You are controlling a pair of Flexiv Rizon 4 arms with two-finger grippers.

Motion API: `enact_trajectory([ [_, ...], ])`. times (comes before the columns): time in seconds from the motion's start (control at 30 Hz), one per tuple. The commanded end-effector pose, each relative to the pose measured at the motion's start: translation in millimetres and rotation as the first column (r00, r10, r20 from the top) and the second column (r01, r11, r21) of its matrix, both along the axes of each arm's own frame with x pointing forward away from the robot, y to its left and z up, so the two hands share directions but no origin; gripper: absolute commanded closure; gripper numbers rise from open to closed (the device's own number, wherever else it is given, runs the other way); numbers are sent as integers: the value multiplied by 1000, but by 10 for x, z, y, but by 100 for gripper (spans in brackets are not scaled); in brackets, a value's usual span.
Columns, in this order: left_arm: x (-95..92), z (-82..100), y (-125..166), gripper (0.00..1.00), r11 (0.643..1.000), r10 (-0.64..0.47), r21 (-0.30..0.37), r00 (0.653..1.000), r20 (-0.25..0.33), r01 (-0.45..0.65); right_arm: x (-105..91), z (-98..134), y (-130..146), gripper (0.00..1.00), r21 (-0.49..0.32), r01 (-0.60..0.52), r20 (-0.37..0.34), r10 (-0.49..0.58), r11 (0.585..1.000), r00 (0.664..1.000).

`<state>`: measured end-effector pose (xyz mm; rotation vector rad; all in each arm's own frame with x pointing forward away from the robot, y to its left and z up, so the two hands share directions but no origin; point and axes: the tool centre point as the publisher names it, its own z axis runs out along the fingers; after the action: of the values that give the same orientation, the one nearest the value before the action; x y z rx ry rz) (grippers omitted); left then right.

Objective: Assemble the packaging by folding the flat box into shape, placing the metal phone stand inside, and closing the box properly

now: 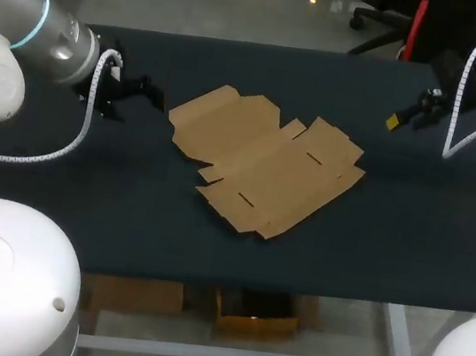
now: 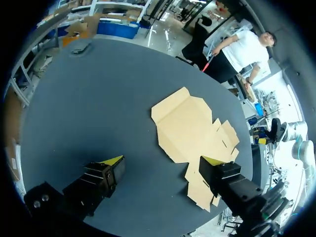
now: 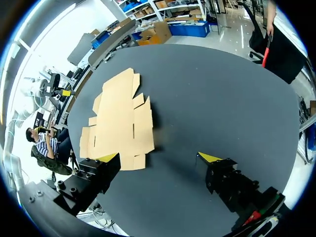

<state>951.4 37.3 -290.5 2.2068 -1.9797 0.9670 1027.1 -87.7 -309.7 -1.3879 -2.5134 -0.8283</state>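
The flat brown cardboard box [image 1: 262, 164] lies unfolded in the middle of the dark table [image 1: 408, 239]. My left gripper [image 1: 134, 93] hovers to its left, open and empty, pointing towards the cardboard. My right gripper [image 1: 416, 111] hangs open near the back right of the table, well away from the box. In the left wrist view the box [image 2: 192, 133] lies ahead of the open gripper [image 2: 163, 160], partly behind one finger. In the right wrist view the box [image 3: 118, 123] lies ahead of the open gripper [image 3: 159, 158], towards one finger. The metal phone stand shows at the far left edge of the table in the left wrist view.
Bare dark tabletop surrounds the cardboard on all sides. Cardboard cartons [image 1: 253, 315] sit on the floor under the table's front edge.
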Motion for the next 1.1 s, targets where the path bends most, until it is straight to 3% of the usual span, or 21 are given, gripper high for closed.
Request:
enact_trajectory([
  [0.03,-95,24,2,0,992,128,-14,958,258,-129,243,-60,104,0,-8,-78,-80,77,997,994],
  [0.37,-94,91,24,0,995,98,-3,967,233,-100,381,-167,443,0,-40,-195,-159,187,980,970],
  [0.73,-34,116,7,0,997,73,16,974,216,-78,364,-337,584,0,-48,-207,-217,192,977,957],
  [0.83,15,114,-4,0,998,40,42,984,171,-48,337,-415,618,0,-61,-204,-270,181,977,946],
  [1.1,15,114,-4,0,998,40,42,984,171,-48,337,-415,618,0,-61,-204,-270,181,977,946],
])
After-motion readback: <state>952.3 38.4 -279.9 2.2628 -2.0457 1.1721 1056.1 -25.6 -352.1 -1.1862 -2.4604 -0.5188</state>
